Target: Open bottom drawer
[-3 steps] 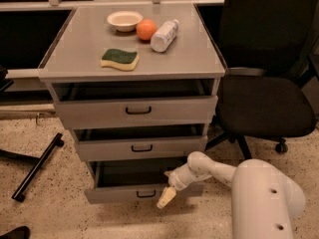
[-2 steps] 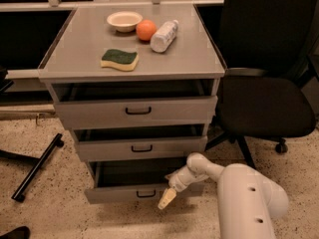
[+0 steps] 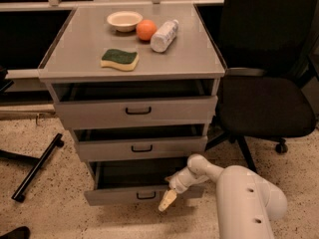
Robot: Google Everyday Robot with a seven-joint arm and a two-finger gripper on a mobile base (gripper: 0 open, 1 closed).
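The bottom drawer (image 3: 114, 195) is the lowest grey front of the cabinet, with a small black loop handle (image 3: 145, 195) at its centre. It stands pulled out, with a dark gap showing behind its front. My gripper (image 3: 167, 200) with its cream fingertips sits at the drawer's front, just right of the handle, on the end of my white arm (image 3: 239, 193), which reaches in from the lower right.
Middle drawer (image 3: 142, 148) and top drawer (image 3: 137, 111) are above, both slightly out. On the cabinet top lie a sponge (image 3: 119, 59), bowl (image 3: 124, 20), orange (image 3: 146, 30) and bottle (image 3: 164, 35). A black office chair (image 3: 264, 98) stands right; a black leg (image 3: 37, 167) lies on the floor at left.
The view has not shifted, but my arm's white body has moved left and down. The gripper stays at the bottom drawer's front and the drawer looks about as far out as before.
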